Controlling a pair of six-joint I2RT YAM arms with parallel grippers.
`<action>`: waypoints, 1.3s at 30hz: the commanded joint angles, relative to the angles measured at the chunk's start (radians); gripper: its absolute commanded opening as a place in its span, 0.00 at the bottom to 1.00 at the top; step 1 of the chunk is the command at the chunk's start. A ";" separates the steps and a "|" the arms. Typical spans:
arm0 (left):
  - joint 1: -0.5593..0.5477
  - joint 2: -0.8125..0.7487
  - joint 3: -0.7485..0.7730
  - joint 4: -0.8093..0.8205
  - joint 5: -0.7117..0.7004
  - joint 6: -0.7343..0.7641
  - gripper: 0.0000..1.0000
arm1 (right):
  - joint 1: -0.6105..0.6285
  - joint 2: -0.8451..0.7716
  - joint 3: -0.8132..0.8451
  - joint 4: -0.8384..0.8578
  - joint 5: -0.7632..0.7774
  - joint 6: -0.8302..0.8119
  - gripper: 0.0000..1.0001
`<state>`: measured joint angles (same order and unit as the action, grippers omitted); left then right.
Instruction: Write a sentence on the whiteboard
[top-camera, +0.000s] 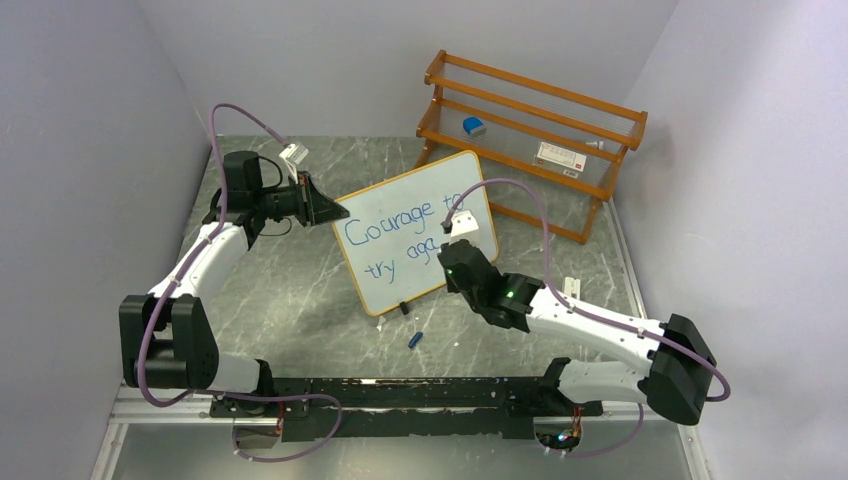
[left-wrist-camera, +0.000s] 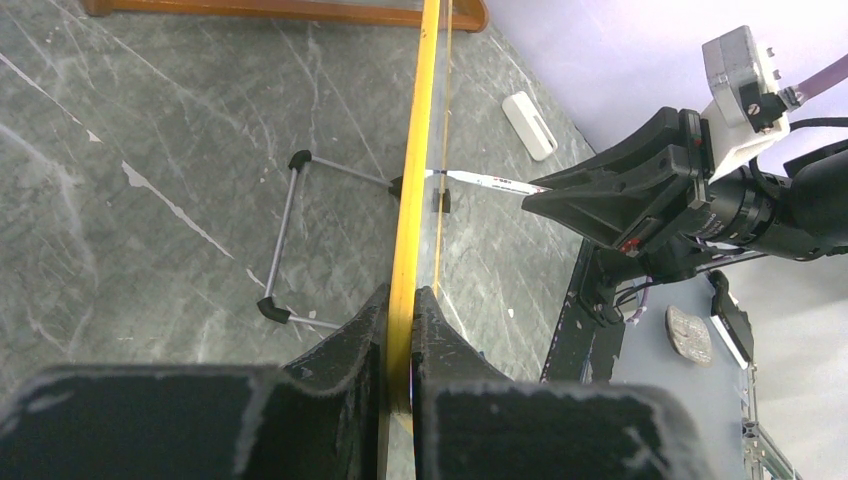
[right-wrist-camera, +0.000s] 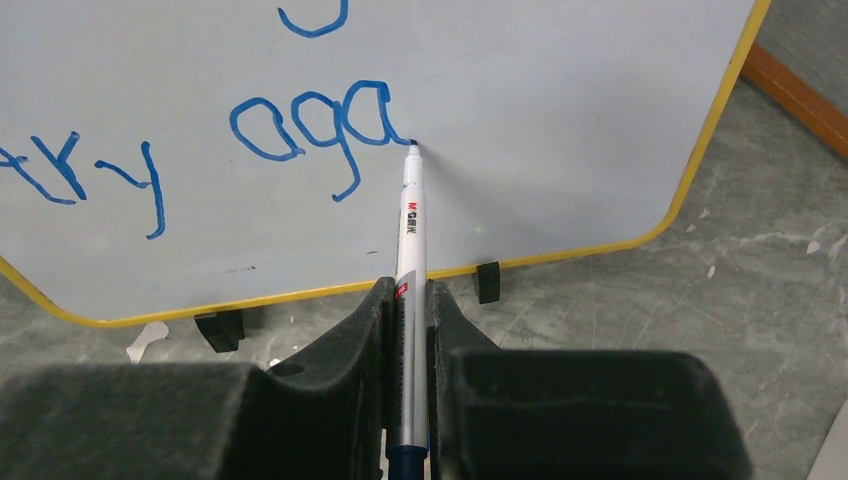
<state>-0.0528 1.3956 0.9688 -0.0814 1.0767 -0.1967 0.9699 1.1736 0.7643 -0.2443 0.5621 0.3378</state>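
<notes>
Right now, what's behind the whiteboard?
Left wrist view shows a grey wire prop stand with black feet on the table behind the whiteboard, and the wooden rack farther back. From above the board hides the stand.

The grey, marble-veined table fills the floor of the booth. The whiteboard stands tilted on it near the middle, resting on small black clip feet and a thin wire prop behind. An orange wooden rack sits at the back right corner. A small blue cap lies in front of the board, and a white block lies near the right edge.
</notes>
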 joint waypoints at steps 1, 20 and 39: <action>-0.028 0.038 -0.007 -0.079 -0.098 0.062 0.05 | -0.008 -0.046 -0.014 0.034 0.017 0.005 0.00; -0.028 0.036 -0.008 -0.079 -0.097 0.062 0.05 | -0.034 -0.011 0.016 0.129 0.008 -0.043 0.00; -0.028 0.036 -0.008 -0.080 -0.100 0.063 0.05 | -0.044 -0.011 0.016 0.108 -0.026 -0.040 0.00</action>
<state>-0.0540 1.3956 0.9730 -0.0914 1.0729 -0.1940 0.9344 1.1667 0.7605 -0.1444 0.5426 0.2909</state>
